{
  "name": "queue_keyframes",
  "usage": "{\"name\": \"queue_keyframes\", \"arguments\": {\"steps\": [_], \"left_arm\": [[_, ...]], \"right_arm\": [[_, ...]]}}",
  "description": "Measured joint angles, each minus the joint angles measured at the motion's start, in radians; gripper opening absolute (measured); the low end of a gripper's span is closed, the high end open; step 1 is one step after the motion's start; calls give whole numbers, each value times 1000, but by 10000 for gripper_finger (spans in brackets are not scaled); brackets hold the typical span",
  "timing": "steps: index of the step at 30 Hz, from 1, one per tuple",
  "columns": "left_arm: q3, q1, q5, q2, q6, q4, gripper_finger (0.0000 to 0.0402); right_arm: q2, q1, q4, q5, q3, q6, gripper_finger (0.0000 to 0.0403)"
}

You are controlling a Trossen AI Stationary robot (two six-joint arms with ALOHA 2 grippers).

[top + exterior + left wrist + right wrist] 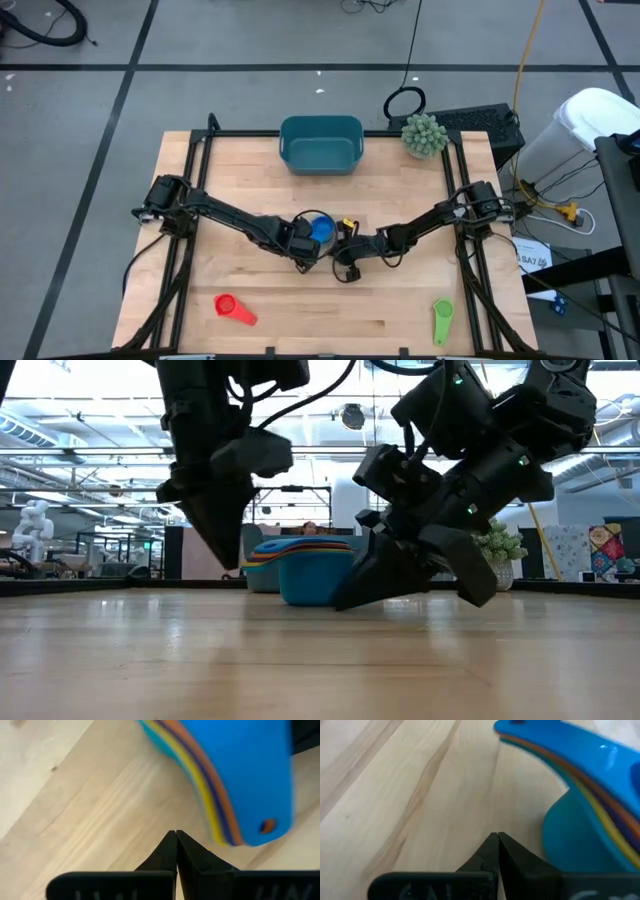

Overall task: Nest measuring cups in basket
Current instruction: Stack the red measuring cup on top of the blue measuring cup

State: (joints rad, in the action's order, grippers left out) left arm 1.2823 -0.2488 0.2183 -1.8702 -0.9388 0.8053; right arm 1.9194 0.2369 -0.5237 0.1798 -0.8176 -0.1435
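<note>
You see a pale wood desk [260,190] with a black frame, on a grey floor. The teal basket [320,143] sits at the far edge, with a spiky green plant ball [424,134] to its right. The nested stack of measuring cups [320,229] stands in the middle of the desk. The left gripper [303,243] and the right gripper [347,250] sit beside it, fingers pressed together, holding nothing. A red cup [233,307] lies near left and a green cup [442,319] near right, with bare wood between.
</note>
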Motion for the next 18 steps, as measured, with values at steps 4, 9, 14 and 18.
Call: {"name": "queue_keyframes", "arguments": {"steps": [4, 9, 14, 18], "left_arm": [[3, -6, -1, 14, -5, 85, 1], [25, -36, -8, 102, -49, 138, 1], [31, -131, 7, 224, -202, 143, 1], [31, -242, 11, 249, -405, 196, 1]], "right_arm": [[-13, 13, 22, 3, 7, 1, 0], [-102, 44, 130, 4, 11, 10, 0], [-299, 91, 328, 62, 9, 26, 0], [-483, 132, 529, 175, 8, 57, 0]]}}
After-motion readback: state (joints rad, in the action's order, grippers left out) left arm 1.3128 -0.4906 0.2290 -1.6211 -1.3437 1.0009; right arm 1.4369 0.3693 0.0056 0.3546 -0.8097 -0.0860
